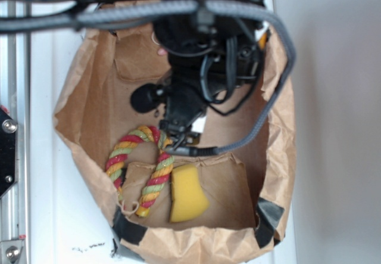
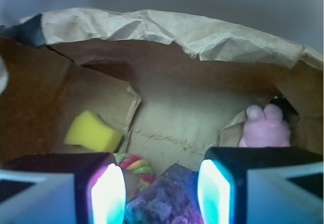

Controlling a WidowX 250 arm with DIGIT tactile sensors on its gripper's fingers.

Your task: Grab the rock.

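The rock (image 2: 167,198), a dark, bumpy, speckled lump, lies low in the wrist view between my two lit fingers (image 2: 109,193). My gripper (image 2: 162,196) is open and straddles it, the right pad close to its side. On the left, a gap shows rope behind it. In the exterior view my gripper (image 1: 178,137) reaches down into the brown paper bag (image 1: 83,97), and the arm hides the rock there.
A yellow sponge wedge (image 1: 187,193) (image 2: 93,131) and a red-yellow-green rope loop (image 1: 140,168) (image 2: 134,163) lie on the bag floor near the rock. A pink plush bunny (image 2: 266,128) sits by the bag wall (image 2: 152,29). The crumpled bag walls close in on every side.
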